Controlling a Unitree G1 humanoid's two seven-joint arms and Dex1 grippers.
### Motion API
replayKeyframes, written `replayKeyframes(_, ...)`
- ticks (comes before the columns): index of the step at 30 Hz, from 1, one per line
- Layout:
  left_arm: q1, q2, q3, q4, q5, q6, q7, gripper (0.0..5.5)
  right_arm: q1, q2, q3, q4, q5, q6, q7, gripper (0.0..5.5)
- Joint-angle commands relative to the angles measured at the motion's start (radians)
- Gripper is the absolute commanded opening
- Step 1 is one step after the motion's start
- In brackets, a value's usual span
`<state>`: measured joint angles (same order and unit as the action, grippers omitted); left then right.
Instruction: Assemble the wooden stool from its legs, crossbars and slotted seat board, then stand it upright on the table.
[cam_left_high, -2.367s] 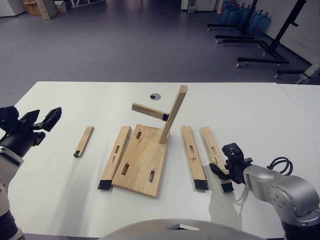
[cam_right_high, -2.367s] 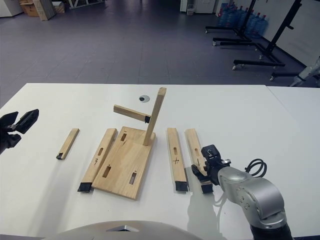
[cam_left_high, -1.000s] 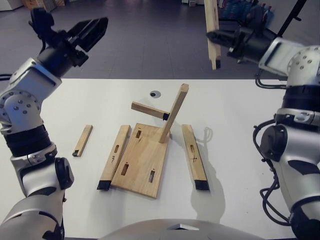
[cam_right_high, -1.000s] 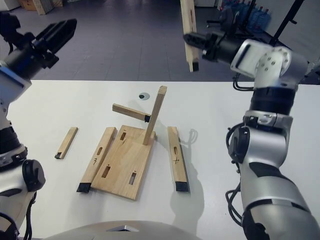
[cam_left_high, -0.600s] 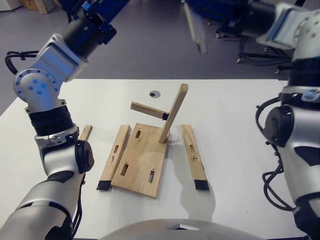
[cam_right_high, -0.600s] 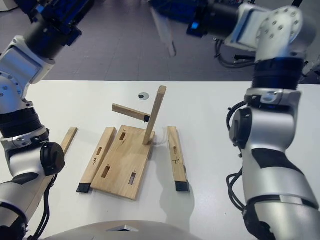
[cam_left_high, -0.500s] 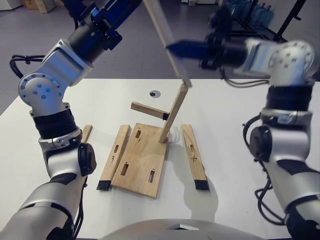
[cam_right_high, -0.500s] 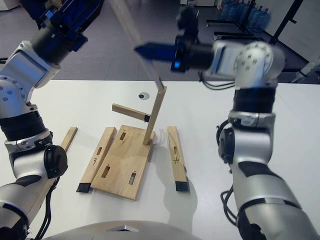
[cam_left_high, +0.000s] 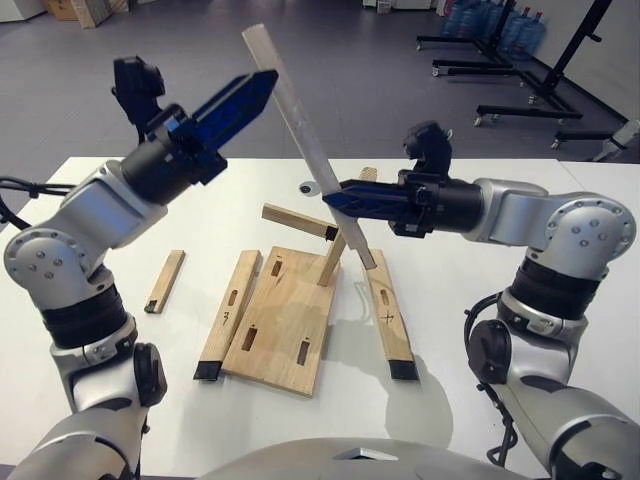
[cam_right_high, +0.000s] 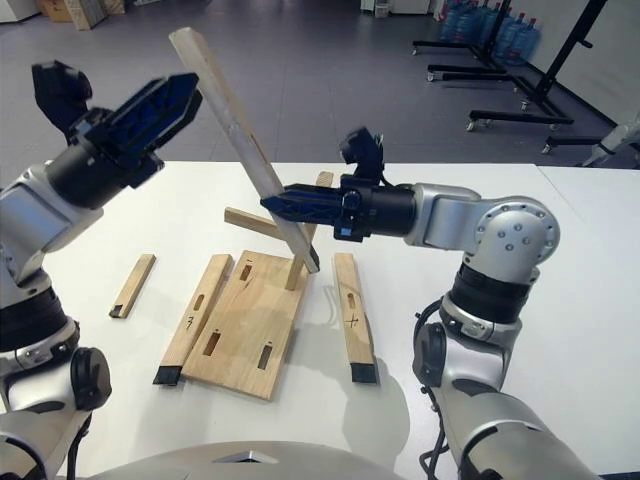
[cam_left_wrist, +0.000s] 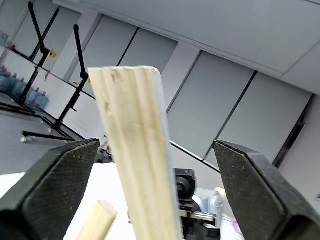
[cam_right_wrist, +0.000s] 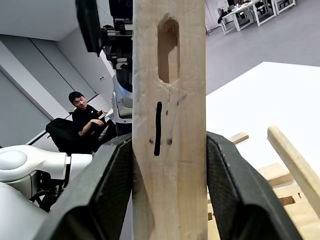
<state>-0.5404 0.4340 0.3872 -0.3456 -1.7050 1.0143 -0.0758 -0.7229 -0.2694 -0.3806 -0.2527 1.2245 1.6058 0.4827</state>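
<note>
White table (cam_left_high: 484, 260), hall behind. Right gripper (cam_left_high: 340, 198) clamped on leg (cam_left_high: 290, 110), held aslant; seat board (cam_left_high: 285, 320) beneath it. Left gripper (cam_left_high: 262, 85) spread wide about the leg's top end, likely to steady it for slotting.

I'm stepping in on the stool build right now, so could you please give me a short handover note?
Right gripper: jaws shut on the raised leg, held slanted over the seat board.
Left gripper: jaws open, that leg's top end between them, untouched.
Done: a standing leg leans in the board, a crossbar joined to it.
Left: fit the leg on the board's left, the leg on its right and the short crossbar farther left, then stand the stool up.
</note>
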Motion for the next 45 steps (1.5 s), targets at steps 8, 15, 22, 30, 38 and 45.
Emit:
replayKeyframes(8, 0.139, 0.027, -0.166, -0.068, -0.133, -0.113, 0.074, 4.16, 0.096, 0.003, 0.035, -0.034, 0.183, -0.047, -0.110, 2.02)
replayKeyframes(15, 0.130, 0.055, -0.196, -0.055, -0.116, -0.146, 0.049, 4.16, 0.125, -0.064, 0.117, -0.031, 0.319, -0.134, -0.173, 2.01)
replayKeyframes(22, 0.097, 0.078, -0.201, -0.046, -0.189, -0.179, 0.074, 4.16, 0.175, -0.137, 0.224, -0.071, 0.392, -0.218, -0.215, 2.01)
replayKeyframes(30, 0.167, 0.040, -0.258, -0.059, -0.266, -0.175, 0.099, 4.16, 0.143, -0.195, 0.297, -0.063, 0.412, -0.302, -0.188, 2.01)
replayKeyframes(38, 0.146, 0.018, -0.227, 0.005, -0.267, -0.142, 0.093, 4.16, 0.170, -0.229, 0.341, -0.088, 0.438, -0.351, -0.167, 2.01)
replayKeyframes(45, 0.163, 0.021, -0.223, 0.006, -0.267, -0.112, 0.086, 3.98, 0.175, -0.251, 0.369, -0.087, 0.446, -0.380, -0.164, 2.01)
